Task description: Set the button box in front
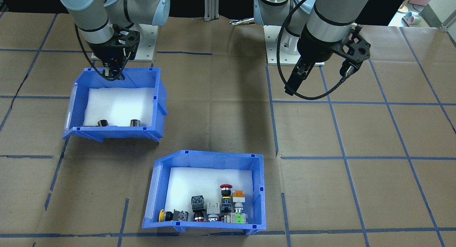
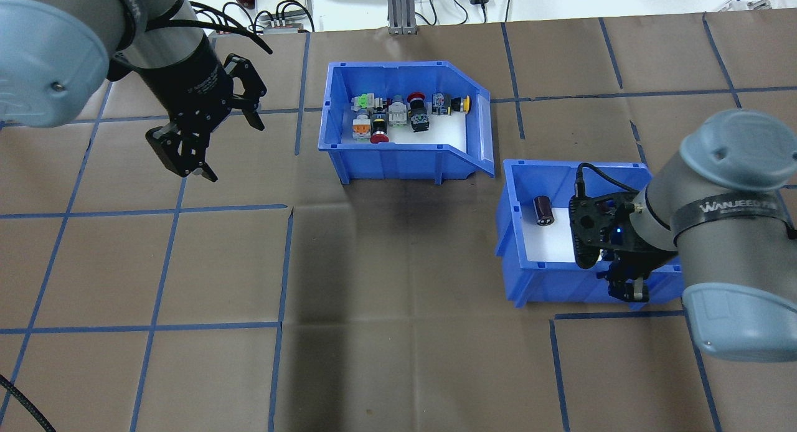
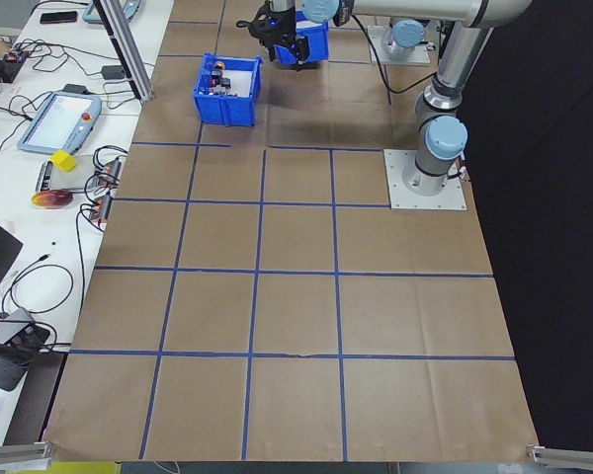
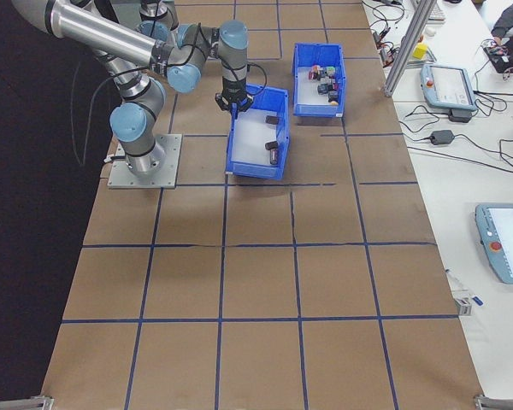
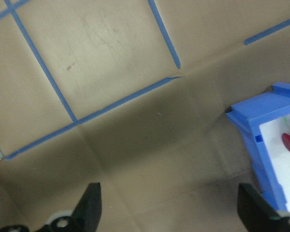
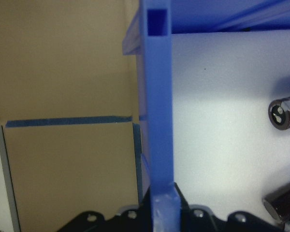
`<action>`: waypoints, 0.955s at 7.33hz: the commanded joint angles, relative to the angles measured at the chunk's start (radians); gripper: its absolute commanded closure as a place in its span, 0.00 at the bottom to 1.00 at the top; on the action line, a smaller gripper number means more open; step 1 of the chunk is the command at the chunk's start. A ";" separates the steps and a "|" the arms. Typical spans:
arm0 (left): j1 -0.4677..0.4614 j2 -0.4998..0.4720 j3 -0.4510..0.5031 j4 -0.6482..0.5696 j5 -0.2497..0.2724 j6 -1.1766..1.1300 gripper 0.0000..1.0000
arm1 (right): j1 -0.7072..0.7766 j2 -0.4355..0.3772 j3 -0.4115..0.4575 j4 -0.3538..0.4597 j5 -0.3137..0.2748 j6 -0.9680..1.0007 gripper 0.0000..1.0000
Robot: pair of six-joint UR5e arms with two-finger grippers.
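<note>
A: What sits in the button box (image 1: 205, 190)?
B: Small push-button switches (image 1: 213, 206) on white foam, crowded along the wall farthest from the robot: a red mushroom head, a yellow cap, orange and green ones. It is a blue plastic bin with one sloped-cut side, resting on the brown paper table (image 1: 356, 133), far from the robot bases.

A: And the other bin (image 1: 117, 103)?
B: The same blue plastic and foam floor, with three dark cylinders (image 1: 103, 123). It lies nearer the robot.

A: The grippers?
B: The right gripper (image 2: 622, 289) is clamped on that bin's near wall. The left gripper (image 2: 205, 142) hangs spread wide and empty above bare paper.
</note>
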 commanded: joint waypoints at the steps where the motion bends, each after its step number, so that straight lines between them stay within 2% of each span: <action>1: 0.011 0.039 -0.002 -0.041 0.015 0.285 0.01 | 0.193 0.002 0.007 -0.073 -0.009 0.205 0.92; 2: 0.013 0.061 -0.011 -0.054 0.013 0.434 0.01 | 0.248 0.005 0.007 -0.116 -0.008 0.263 0.92; 3: 0.015 0.091 -0.040 -0.035 0.007 0.713 0.01 | 0.287 0.007 0.007 -0.119 -0.008 0.287 0.92; 4: 0.018 0.148 -0.069 -0.025 0.009 0.874 0.01 | 0.317 0.019 0.005 -0.125 -0.008 0.323 0.92; 5: 0.016 0.223 -0.126 -0.026 0.012 0.868 0.01 | 0.363 0.039 0.005 -0.138 -0.009 0.368 0.92; 7: 0.019 0.355 -0.319 -0.002 0.013 0.826 0.01 | 0.463 0.102 0.002 -0.200 -0.046 0.429 0.92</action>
